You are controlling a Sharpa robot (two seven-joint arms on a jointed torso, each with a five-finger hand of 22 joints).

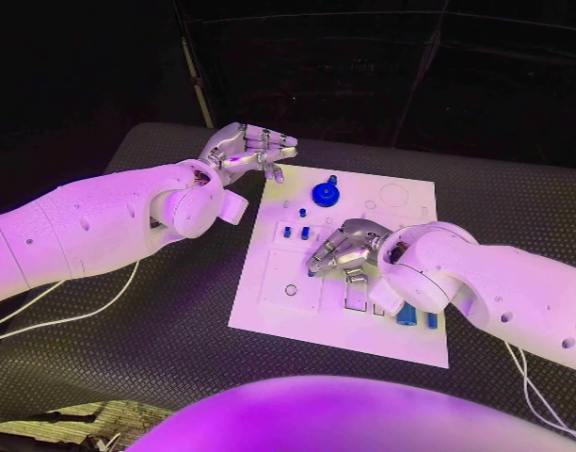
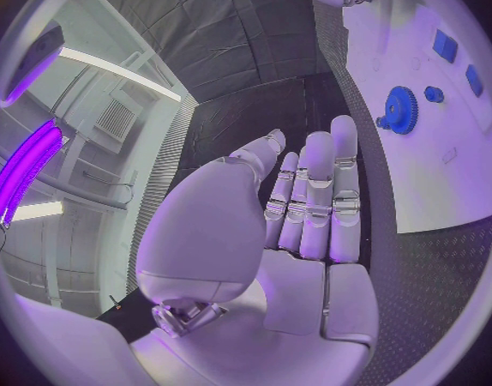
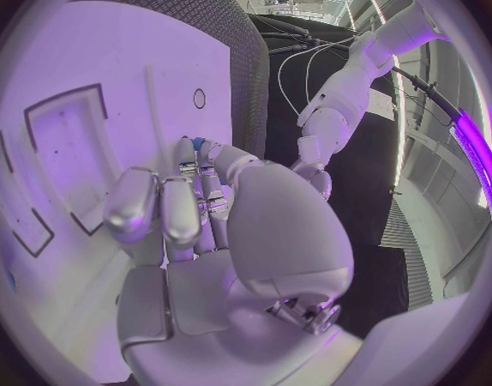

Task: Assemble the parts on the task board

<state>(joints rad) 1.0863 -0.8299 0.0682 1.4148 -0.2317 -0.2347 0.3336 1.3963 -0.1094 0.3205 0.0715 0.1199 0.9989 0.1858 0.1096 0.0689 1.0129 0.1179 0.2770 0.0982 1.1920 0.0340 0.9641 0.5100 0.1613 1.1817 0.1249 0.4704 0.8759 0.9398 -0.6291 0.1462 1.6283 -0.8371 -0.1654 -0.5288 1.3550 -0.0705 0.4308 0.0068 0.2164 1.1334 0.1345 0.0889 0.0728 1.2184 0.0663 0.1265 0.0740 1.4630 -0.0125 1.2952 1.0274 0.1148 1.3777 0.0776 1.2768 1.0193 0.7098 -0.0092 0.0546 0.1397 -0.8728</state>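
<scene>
— Starting from the head view, what can be said of the progress?

— The task board is seen in the middle of the bench. A blue gear is already seated near its far edge, and small blue parts stand in a row below it. More blue parts are seen beside the right wrist. A round recess next to the gear looks unfilled, so the work is judged to be partly done. The right hand is lowered over the middle of the board with fingers curled. The left hand is kept off the board, beyond its far left corner.

— And the left wrist view?

— The left hand is shown with fingers straight and side by side, nothing held. The gear lies well apart from it.

— The right wrist view?

— The right hand is bent down onto the board. A blue piece appears at the fingertips, but whether it is pinched cannot be told.
</scene>
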